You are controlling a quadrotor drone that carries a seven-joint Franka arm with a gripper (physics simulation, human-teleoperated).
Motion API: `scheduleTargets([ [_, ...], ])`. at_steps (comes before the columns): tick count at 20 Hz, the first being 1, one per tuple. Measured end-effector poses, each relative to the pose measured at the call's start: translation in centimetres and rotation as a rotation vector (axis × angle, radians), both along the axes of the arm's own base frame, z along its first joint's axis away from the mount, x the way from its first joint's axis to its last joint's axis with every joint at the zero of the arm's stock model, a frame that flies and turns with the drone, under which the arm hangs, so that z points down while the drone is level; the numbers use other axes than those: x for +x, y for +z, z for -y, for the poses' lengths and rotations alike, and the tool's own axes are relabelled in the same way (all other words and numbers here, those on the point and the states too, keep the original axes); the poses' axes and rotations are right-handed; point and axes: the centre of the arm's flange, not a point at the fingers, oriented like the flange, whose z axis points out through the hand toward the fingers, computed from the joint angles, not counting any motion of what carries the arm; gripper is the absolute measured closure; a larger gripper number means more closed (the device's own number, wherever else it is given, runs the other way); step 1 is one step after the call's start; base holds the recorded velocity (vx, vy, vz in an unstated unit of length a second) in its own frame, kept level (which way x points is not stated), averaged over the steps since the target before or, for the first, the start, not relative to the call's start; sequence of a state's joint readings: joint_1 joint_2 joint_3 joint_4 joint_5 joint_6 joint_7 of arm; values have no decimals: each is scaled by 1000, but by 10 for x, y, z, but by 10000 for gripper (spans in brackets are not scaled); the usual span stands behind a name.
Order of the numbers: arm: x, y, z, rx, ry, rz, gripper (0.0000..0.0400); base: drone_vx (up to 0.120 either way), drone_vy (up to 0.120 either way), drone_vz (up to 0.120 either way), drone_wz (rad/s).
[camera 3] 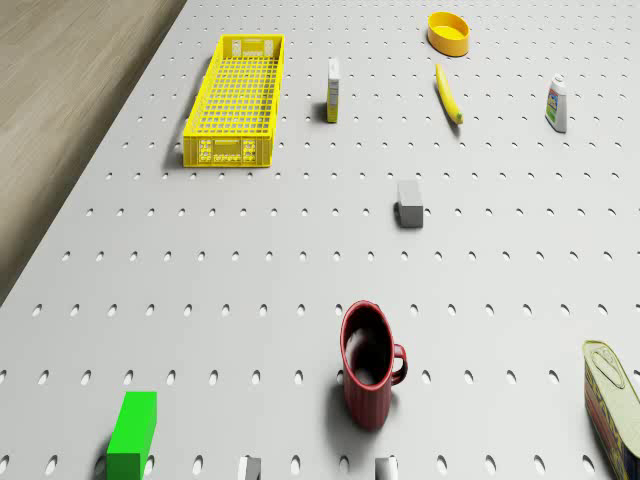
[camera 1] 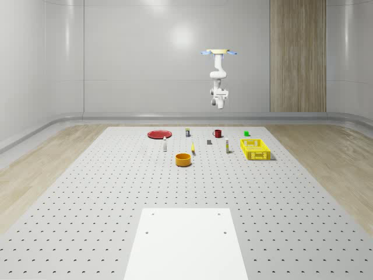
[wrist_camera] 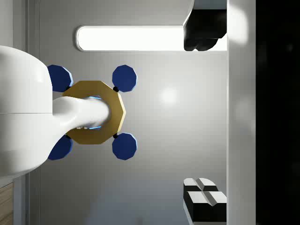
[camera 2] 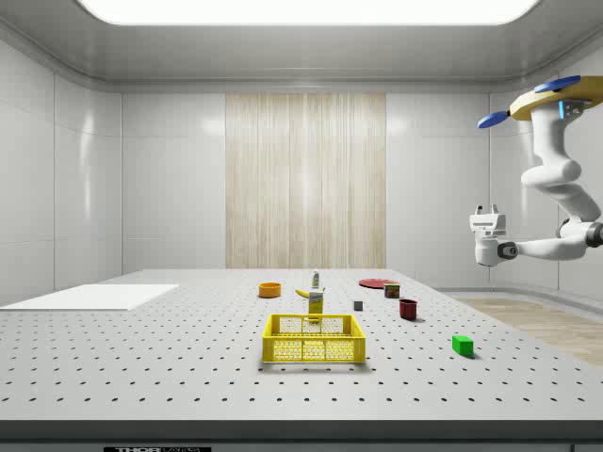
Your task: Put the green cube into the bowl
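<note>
The green cube lies on the perforated table near its far edge, beside the red mug. The orange bowl stands upright nearer the table's middle, well apart from the cube. The drone hovers high above the table's far end, behind the mug. Its arm is folded below it, and the gripper points up toward the drone's gold body. The fingers stand wide apart with nothing between them, far above the cube.
A yellow basket stands on the same side of the table as the cube. A banana, a small box, a bottle, a grey block, a can and a red plate are scattered about. A white sheet lies at the front.
</note>
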State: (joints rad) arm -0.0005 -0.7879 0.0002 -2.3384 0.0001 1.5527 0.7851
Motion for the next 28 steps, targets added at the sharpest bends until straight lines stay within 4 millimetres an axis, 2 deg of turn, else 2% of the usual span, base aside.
scheduleTargets([
  [8, -3, 56, 0, 0, 0, 6, 0, 110, 120, 0, 0],
  [13, -1, 78, 0, 0, 0, 10, 0, 120, 120, 0, 0],
  [17, -1, 87, 0, 0, 0, 13, 0, 110, 120, 0, 0],
  [19, 0, 89, 0, 0, 0, 15, 0, 0, 120, 0, 0],
  [28, -1, 93, 0, 0, 0, 22, 0, 111, 120, 0, 0],
])
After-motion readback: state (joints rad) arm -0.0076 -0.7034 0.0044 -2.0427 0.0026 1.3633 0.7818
